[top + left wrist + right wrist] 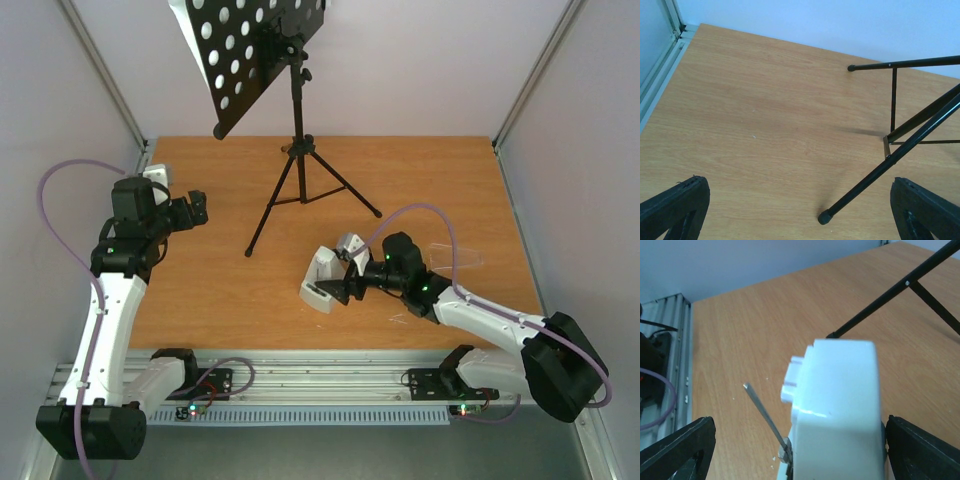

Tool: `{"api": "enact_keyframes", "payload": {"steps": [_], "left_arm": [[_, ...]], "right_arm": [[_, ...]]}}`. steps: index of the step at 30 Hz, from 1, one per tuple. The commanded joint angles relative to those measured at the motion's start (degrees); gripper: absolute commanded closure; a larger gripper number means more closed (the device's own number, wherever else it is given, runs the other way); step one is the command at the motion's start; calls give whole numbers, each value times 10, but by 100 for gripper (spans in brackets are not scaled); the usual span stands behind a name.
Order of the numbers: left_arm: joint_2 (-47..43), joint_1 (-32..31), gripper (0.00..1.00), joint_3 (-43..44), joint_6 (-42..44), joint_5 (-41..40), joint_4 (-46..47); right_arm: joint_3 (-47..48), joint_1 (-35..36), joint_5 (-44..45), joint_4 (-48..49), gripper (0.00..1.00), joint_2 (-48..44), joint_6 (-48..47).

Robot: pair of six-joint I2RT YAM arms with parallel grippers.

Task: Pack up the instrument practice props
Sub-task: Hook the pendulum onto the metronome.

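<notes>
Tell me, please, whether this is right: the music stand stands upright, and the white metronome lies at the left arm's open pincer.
Not quite: the metronome lies at the right pincer, not the left. The right wrist view shows it between that open pincer's fingers. The left pincer, also open, faces bare table. The music stand is upright, as you said.

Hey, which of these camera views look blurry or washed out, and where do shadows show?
Right wrist view: the metronome fills the near field, soft and washed out, almost featureless. Left wrist view: sharp, with faint shadows beside the music stand legs on the table. Top view: even light, only soft shadows.
</notes>
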Motion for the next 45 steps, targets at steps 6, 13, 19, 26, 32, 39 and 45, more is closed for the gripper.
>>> {"api": "enact_keyframes", "payload": {"steps": [6,13,19,26,32,39,45], "left_arm": [[-10,-1,1,4,-5,6,19],[-8,-1,1,5,-5,8,18],[-5,-1,1,5,-6,11,19],[2,-1,1,5,-9,17,18],[3,-1,1,5,-10,18,17],[5,-1,1,5,-10,18,17],[5,-1,1,5,-11,18,17]], "right_arm": [[-42,32,106,98,4,22,-13],[-40,33,115,149,1,50,-22],[-49,47,139,175,2,56,-38],[-59,67,180,197,2,59,-54],[-65,75,218,212,2,56,-52],[-68,87,250,224,1,56,-57],[-75,97,268,242,2,54,-54]]}}
